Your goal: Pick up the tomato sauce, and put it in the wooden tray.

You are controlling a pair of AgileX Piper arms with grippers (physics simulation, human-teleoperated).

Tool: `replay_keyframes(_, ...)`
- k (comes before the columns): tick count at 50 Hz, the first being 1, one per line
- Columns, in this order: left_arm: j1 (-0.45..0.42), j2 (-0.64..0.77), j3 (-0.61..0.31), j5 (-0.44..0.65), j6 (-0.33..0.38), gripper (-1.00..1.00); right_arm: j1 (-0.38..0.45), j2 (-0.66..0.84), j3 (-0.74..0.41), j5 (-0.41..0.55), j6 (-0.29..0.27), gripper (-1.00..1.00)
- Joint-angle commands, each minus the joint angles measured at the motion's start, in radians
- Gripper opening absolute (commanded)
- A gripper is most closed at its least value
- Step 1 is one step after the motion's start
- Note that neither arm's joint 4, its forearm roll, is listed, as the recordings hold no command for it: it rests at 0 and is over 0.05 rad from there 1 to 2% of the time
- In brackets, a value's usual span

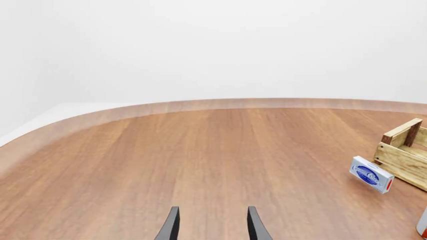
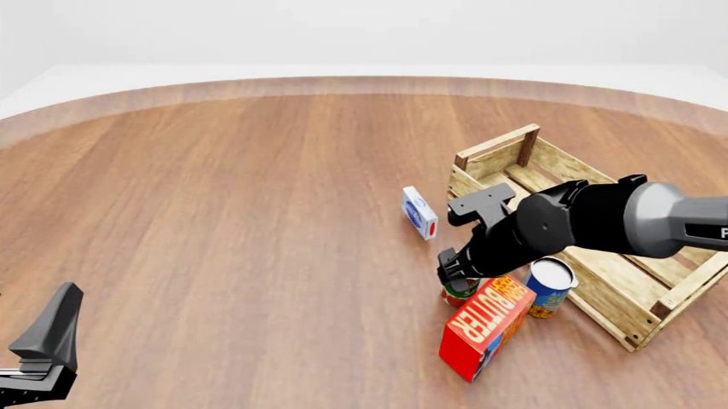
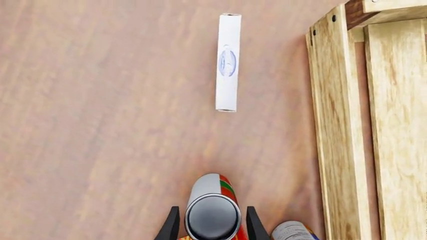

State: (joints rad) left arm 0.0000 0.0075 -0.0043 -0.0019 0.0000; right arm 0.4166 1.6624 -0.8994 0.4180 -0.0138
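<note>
Left gripper point(image 2: 46, 341) idles at near table edge, fingers apart, empty. Right gripper point(image 3: 208, 225) straddles small red-green tomato sauce can point(image 3: 212, 212), contact unclear, just beside slatted light-wood tray point(image 2: 637, 290) for short transfer.

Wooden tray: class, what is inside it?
The wooden tray shows only bare slats; no can or box is visible inside. The right arm covers part of its middle, so that part cannot be checked.

The wooden tray point(image 2: 565, 223) and white-blue box point(image 2: 418, 212) are seen from above and behind in front view, and closely beyond the right gripper point(image 3: 208, 226) in its downward wrist view.
</note>
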Motion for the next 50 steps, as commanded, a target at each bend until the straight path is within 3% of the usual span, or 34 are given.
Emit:
replay_keyframes(1, 0.000, 0.000, 0.000, 0.000, 0.000, 1.00, -0.016, 0.018, 0.022, -0.009, 0.001, 1.00)
replay_keyframes(2, 0.000, 0.000, 0.000, 0.000, 0.000, 1.00, -0.016, 0.017, 0.023, -0.011, -0.002, 1.00)
replay_keyframes(3, 0.000, 0.000, 0.000, 0.000, 0.000, 1.00, -0.017, 0.015, 0.027, -0.015, -0.013, -1.00)
replay_keyframes(25, 0.000, 0.000, 0.000, 0.000, 0.000, 1.00, -0.032, -0.024, 0.018, -0.024, -0.050, -1.00)
replay_keyframes(27, 0.000, 0.000, 0.000, 0.000, 0.000, 1.00, -0.022, -0.031, 0.007, -0.021, -0.033, -1.00)
replay_keyframes(30, 0.000, 0.000, 0.000, 0.000, 0.000, 1.00, -0.086, -0.068, -0.018, -0.026, -0.056, -1.00)
replay_keyframes(34, 0.000, 0.000, 0.000, 0.000, 0.000, 1.00, -0.092, -0.099, -0.049, -0.009, -0.030, -1.00)
replay_keyframes(40, 0.000, 0.000, 0.000, 0.000, 0.000, 1.00, -0.098, -0.164, -0.089, 0.042, -0.061, -1.00)
replay_keyframes(49, 0.000, 0.000, 0.000, 0.000, 0.000, 1.00, -0.211, -0.249, -0.207, 0.149, -0.114, -1.00)
replay_keyframes(50, 0.000, 0.000, 0.000, 0.000, 0.000, 1.00, -0.209, -0.250, -0.221, 0.163, -0.101, -1.00)
